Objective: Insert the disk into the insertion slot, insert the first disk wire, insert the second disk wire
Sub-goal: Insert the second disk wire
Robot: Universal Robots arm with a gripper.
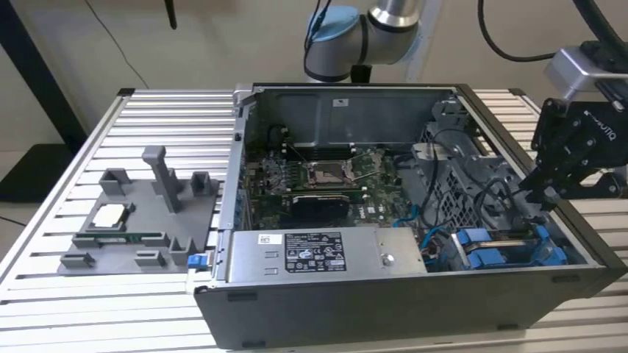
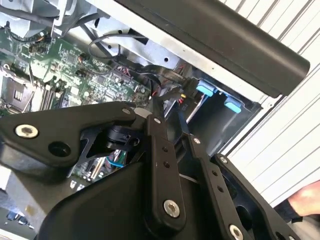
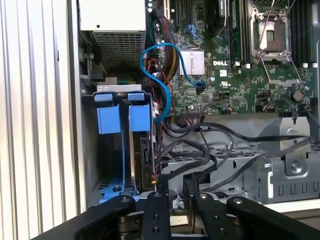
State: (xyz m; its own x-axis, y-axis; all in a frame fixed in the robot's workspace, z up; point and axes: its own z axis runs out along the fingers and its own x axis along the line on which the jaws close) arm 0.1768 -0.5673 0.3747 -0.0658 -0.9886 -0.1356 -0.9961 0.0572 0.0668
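Fingers [image 3: 155, 201]: drawn close, pinched on the end of a black cable [image 3: 206, 152].
Gripper [image 3: 175, 196]: black, at the rim of the computer case [image 1: 393, 312] at the exterior view's right, just beside the drive bay [image 3: 117, 88].
Disk [image 3: 140, 120]: seated in the bay in its blue frame, blue tabs facing out.
Motherboard [image 1: 334, 176]: green, mid-case, well apart from the gripper.
Power supply [image 1: 324, 254]: grey box with white sticker, near front wall.
Table [image 1: 147, 118]: slatted metal; carries a grey parts tray [image 1: 137, 220] beside the case.

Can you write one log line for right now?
claw: at case rim, near disk | disk: in insertion slot | black wires: beside claw
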